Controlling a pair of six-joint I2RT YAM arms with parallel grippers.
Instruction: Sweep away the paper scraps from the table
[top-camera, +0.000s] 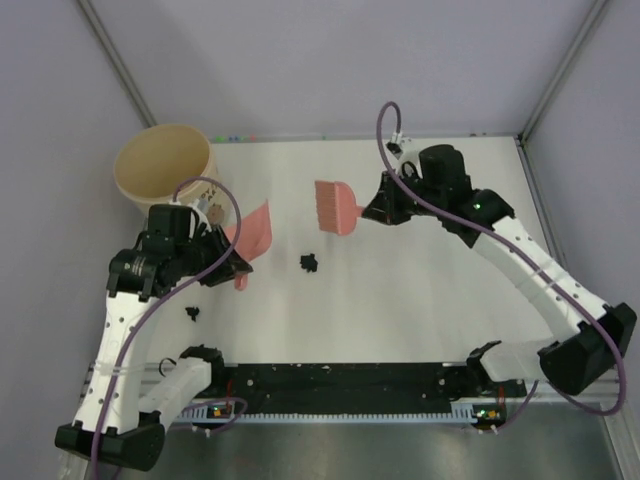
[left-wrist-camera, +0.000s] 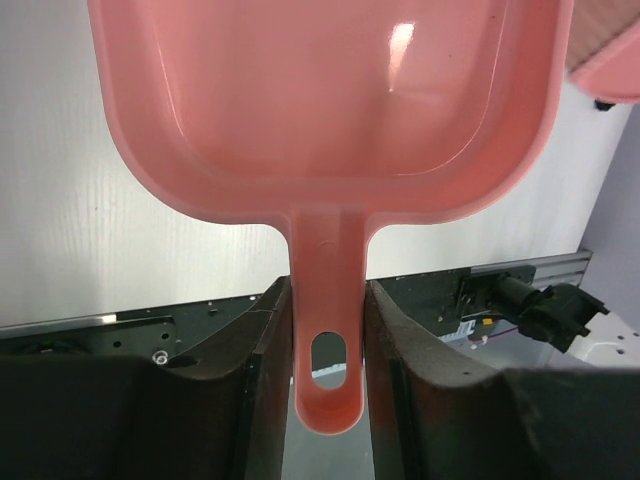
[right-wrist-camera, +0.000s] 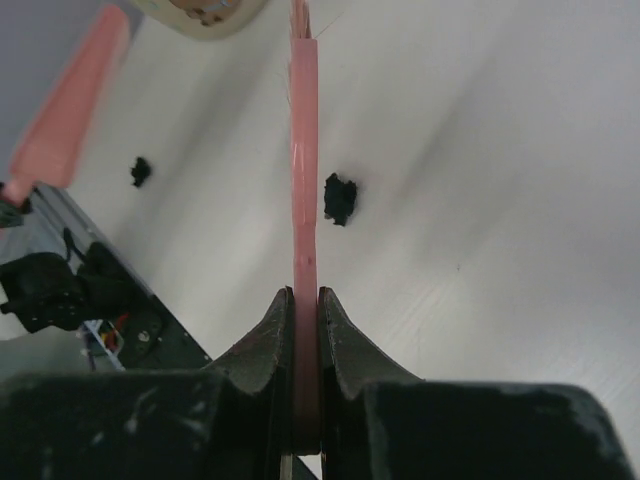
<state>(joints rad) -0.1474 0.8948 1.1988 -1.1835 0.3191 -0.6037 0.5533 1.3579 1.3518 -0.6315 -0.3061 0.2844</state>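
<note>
Left gripper (left-wrist-camera: 325, 300) clamped on pink dustpan (left-wrist-camera: 330, 100) handle, right gripper (right-wrist-camera: 305, 300) pinching pink brush (right-wrist-camera: 303, 150) edge-on, one paper scrap (top-camera: 309, 263) on white table (top-camera: 420, 300) at brush's 7 o'clock, second scrap (top-camera: 191, 314) at 8 o'clock of first, beige bucket (top-camera: 165, 165) in 10 o'clock corner.

A: Left wrist cam: the dustpan (left-wrist-camera: 330, 110) is running off the top edge, so its front lip isn't showing.
B: Right wrist cam: the brush (right-wrist-camera: 304, 150) is sitting edge-on w/ bristles getting cut off up top. The tan bucket (right-wrist-camera: 205, 10) is showing as a sliver only.
A: One paper scrap (left-wrist-camera: 604, 104) is peeking out under the brush corner. It's looking too small to make out.
B: Dustpan's blurring at top left, too.
</note>
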